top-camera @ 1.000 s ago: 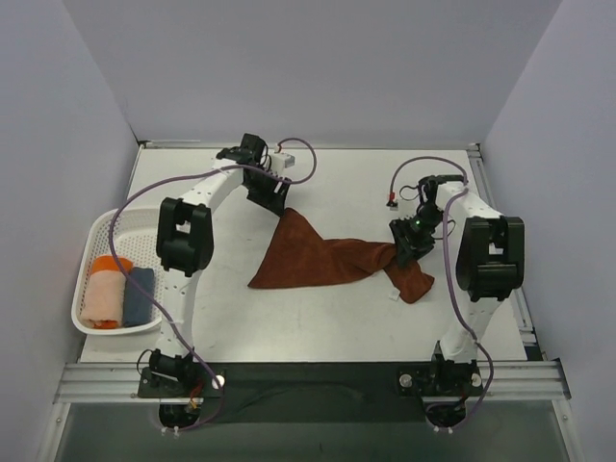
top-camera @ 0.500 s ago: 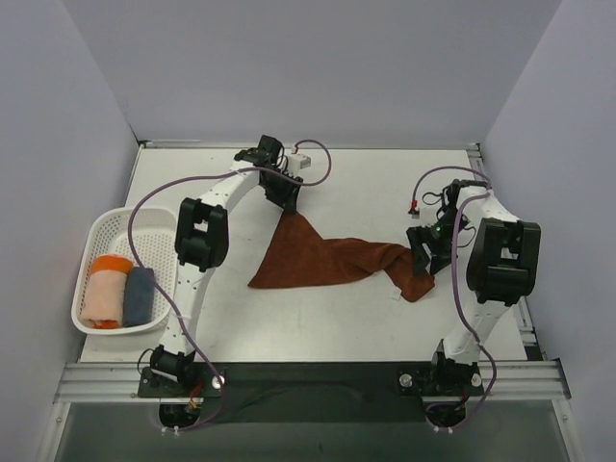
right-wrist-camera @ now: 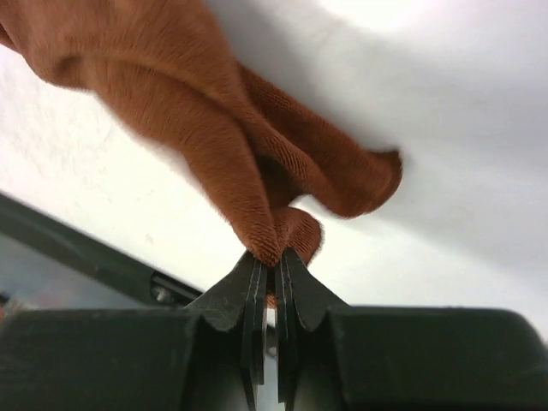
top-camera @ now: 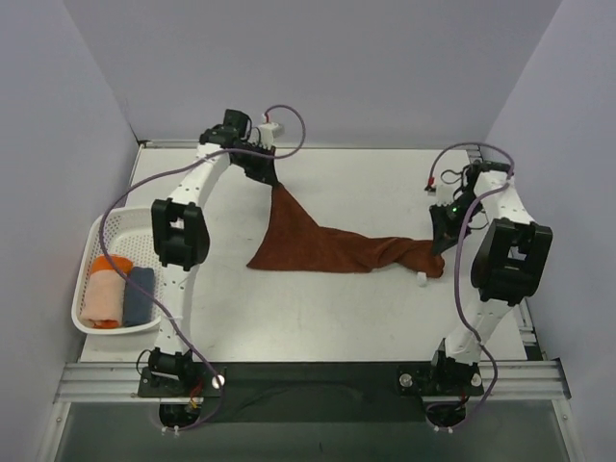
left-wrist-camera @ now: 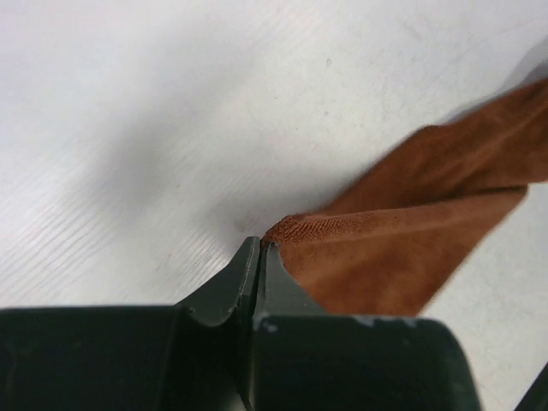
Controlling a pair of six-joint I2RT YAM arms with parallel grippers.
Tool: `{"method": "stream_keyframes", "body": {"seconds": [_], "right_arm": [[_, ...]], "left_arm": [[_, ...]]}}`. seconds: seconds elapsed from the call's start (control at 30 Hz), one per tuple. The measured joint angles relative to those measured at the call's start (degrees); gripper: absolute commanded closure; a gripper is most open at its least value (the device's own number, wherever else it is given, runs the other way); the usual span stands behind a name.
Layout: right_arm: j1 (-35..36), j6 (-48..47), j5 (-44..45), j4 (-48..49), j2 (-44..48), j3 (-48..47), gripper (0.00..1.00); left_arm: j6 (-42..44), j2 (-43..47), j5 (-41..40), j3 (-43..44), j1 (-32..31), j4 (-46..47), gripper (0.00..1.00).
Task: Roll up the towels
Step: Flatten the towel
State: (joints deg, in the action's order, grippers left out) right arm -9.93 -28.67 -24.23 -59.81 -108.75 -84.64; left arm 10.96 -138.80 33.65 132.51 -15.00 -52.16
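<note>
Left end effector (left-wrist-camera: 259, 248) pinches one corner, right end effector (right-wrist-camera: 270, 257) a bunched end, of the rust-brown towel (top-camera: 327, 252) stretched on the desk (top-camera: 366, 188) between them; best drawn apart evenly and low so it lies flat before rolling.

The rust-brown towel (top-camera: 327, 252) spans the middle from left to right. Bare tabletop (top-camera: 371, 188) far and near of it gives passage. A basket (top-camera: 101, 234) blocks the left edge.
</note>
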Motion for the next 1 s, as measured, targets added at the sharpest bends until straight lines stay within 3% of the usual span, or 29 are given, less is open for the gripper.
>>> {"method": "stream_keyframes", "body": {"seconds": [0.23, 0.43, 0.57, 0.7, 0.83, 1.0], "right_arm": [[-4.76, -3.08, 0.79, -4.31, -0.87, -15.82, 1.0], [-3.58, -6.67, 0.72, -9.07, -5.88, -17.49, 0.99], [-3.13, -9.79, -0.11, -8.5, -7.72, -10.29, 0.66], [-1.38, -15.52, 0.31, -7.91, -5.25, 2.91, 0.52], [0.9, -21.55, 0.22, -10.78, 0.37, 8.96, 0.48], [-1.51, -21.44, -0.98, -12.33, 3.8, 0.48, 0.58]], "left_arm": [[2.16, 16.35, 5.79, -3.69, 8.98, -1.68, 1.0], [12.9, 33.79, 8.63, -23.47, 10.23, -3.41, 1.0], [20.17, 40.02, 7.1, -39.67, 10.62, -5.6, 1.0], [25.81, 41.09, 3.93, -51.8, 11.43, -7.15, 1.0], [29.77, 41.38, 0.17, -57.68, 11.67, -8.76, 1.0], [31.76, 41.42, -2.01, -57.83, 11.74, -8.81, 1.0]]}}
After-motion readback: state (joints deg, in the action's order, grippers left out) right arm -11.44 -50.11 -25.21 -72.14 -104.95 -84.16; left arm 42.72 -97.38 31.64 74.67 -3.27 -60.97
